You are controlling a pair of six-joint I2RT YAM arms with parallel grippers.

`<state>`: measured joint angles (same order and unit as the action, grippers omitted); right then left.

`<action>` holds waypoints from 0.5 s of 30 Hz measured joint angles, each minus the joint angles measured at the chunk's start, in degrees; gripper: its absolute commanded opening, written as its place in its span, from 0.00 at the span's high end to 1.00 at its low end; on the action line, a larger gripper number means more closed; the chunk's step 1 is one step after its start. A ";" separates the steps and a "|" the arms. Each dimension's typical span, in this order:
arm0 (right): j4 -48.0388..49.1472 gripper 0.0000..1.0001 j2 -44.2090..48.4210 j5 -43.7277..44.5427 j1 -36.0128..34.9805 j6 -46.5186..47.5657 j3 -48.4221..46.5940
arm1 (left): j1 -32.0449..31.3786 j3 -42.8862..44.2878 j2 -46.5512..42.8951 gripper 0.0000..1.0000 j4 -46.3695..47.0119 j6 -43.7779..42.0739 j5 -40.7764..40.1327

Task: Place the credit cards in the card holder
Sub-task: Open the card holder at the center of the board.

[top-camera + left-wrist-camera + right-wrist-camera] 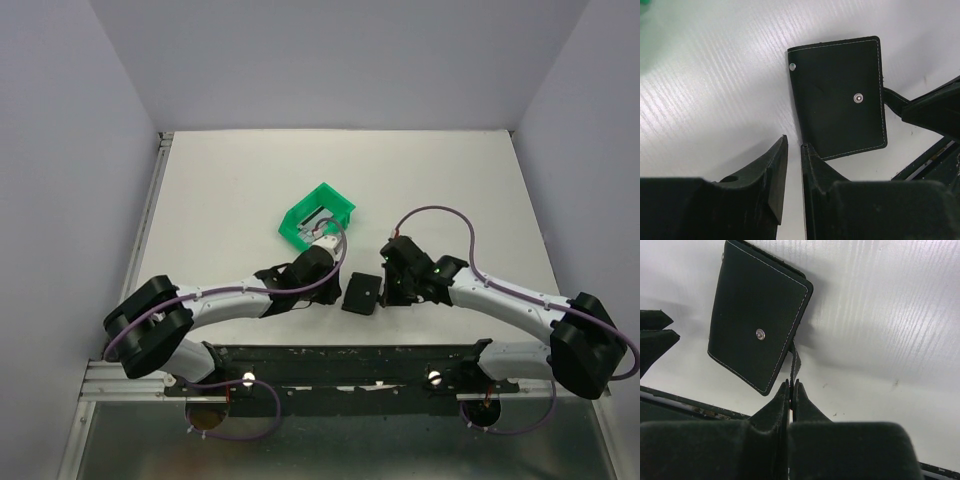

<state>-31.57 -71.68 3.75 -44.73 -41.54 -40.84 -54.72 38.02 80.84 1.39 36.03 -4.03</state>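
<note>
The card holder (362,293), a closed black wallet with a light stud, lies on the white table between my two grippers. It also shows in the left wrist view (840,95) and the right wrist view (757,320). My right gripper (791,384) is shut on the wallet's thin black strap (796,362) at its right edge, and shows in the top view (388,290). My left gripper (793,141) sits just left of the wallet, empty, its jaws only a narrow gap apart; it shows in the top view (335,288). Pale credit cards (316,216) lie inside the green bin.
The green plastic bin (340,200) stands tilted behind the left wrist, about mid-table; a blurred corner of it (643,9) shows in the left wrist view. The black mounting rail (350,362) runs along the near edge. Grey walls enclose the table.
</note>
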 measured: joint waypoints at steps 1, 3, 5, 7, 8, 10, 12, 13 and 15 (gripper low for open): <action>-0.09 1.00 0.00 0.00 0.13 0.00 0.11 | 0.00 0.00 0.24 0.67 -0.02 0.00 -0.02; -0.33 0.99 0.00 0.02 0.22 -0.02 0.26 | 0.00 0.00 0.44 0.66 -0.24 -0.02 -0.02; -0.57 0.99 0.00 0.17 0.31 -0.04 0.46 | 0.00 0.00 0.33 0.64 -0.28 -0.02 -0.04; -0.87 0.99 0.00 0.66 0.48 -0.07 0.68 | 0.00 0.00 -0.26 0.62 -0.59 -0.09 -0.13; -1.11 0.99 0.09 1.05 0.55 -0.04 0.76 | 0.00 -0.02 -1.09 0.61 -0.87 -0.24 -0.24; -1.33 0.99 0.26 1.68 0.92 0.00 0.79 | 0.00 -0.11 -2.97 0.59 -1.01 -0.52 -0.55; -1.36 0.99 0.37 2.19 1.49 0.20 0.74 | 0.00 -0.13 -5.92 0.57 -1.09 -0.90 -1.20; -1.38 0.99 0.31 2.29 1.77 0.44 0.68 | 0.00 -0.13 -7.74 0.56 -1.09 -1.05 -1.62; -1.62 0.99 -0.22 2.47 2.12 0.94 0.11 | 0.00 -0.13 -10.51 0.55 -1.29 -1.44 -2.40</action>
<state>-33.19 -71.90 6.22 -42.61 -40.60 -40.73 -54.72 37.89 70.32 0.10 34.59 -6.44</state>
